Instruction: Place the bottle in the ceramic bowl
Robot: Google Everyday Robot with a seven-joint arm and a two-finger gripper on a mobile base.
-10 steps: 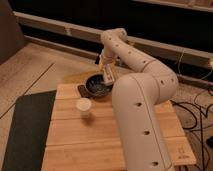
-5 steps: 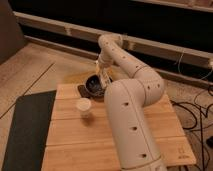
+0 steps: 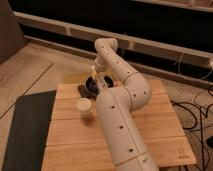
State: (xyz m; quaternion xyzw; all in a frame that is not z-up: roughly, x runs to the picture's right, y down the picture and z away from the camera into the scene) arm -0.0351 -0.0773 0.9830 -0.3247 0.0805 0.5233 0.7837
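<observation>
The dark ceramic bowl (image 3: 88,90) sits at the back left of the wooden table (image 3: 160,132). My white arm reaches over the table to it. My gripper (image 3: 94,76) hangs just above the bowl's far side. It is shut on the small pale bottle (image 3: 92,69), which stands roughly upright over the bowl; only the bottle's top part shows clearly. The arm hides the bowl's right side.
A short white cup (image 3: 84,106) stands on the table just in front of the bowl. A dark mat (image 3: 27,130) lies on the floor left of the table. Cables (image 3: 197,110) trail on the floor to the right. A dark wall runs behind.
The gripper with the bottle has moved down and slightly left, from beside the bowl's right rim to over the bowl. The bowl and cup have not moved.
</observation>
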